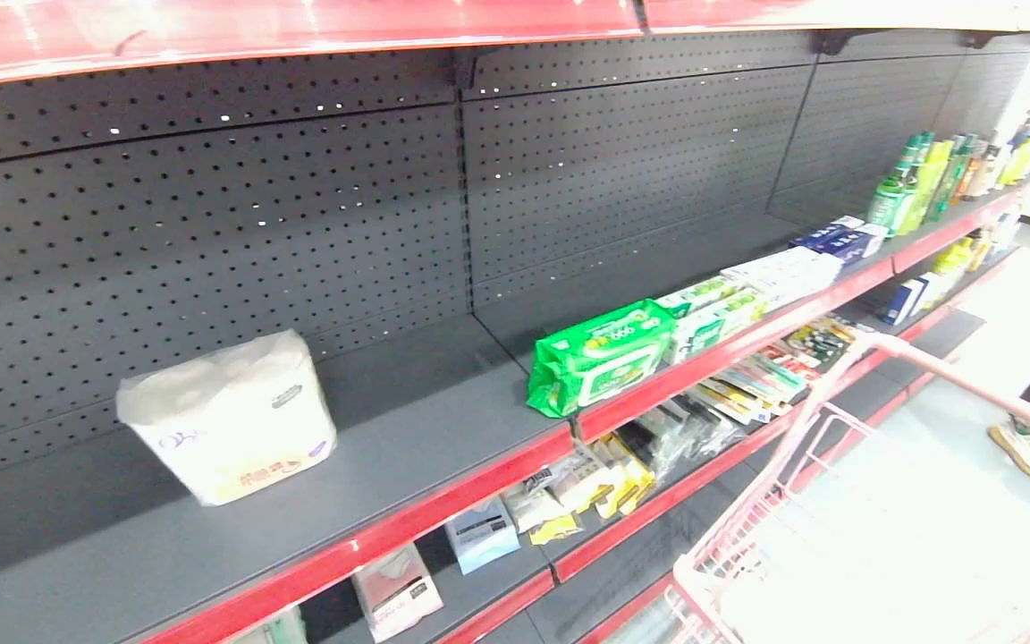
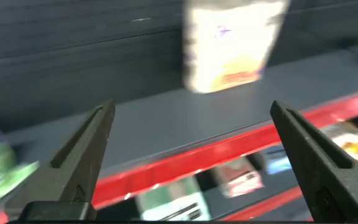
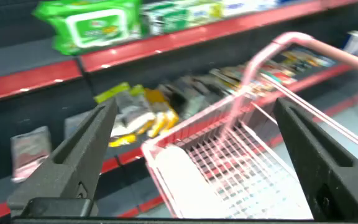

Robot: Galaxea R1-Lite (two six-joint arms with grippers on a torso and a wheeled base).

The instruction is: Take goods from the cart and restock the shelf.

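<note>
A white pack of paper rolls (image 1: 229, 416) stands on the dark shelf board (image 1: 426, 420) at the left. To its right lies a green wipes pack (image 1: 600, 356), then a row of boxed goods. The pink wire cart (image 1: 837, 537) stands at the lower right. My left gripper (image 2: 194, 152) is open, facing the shelf with the white pack (image 2: 232, 43) ahead of it, nothing between its fingers. My right gripper (image 3: 197, 152) is open above the cart (image 3: 241, 155), with the green wipes pack (image 3: 92, 23) beyond it on the shelf.
Red-edged lower shelves (image 1: 622, 465) hold packets and boxes. Green bottles (image 1: 913, 183) stand far right on the shelf. The cart handle (image 1: 971, 385) juts toward the aisle, where a person's foot (image 1: 1029, 447) stands. A wide bare stretch of shelf lies between the white pack and wipes.
</note>
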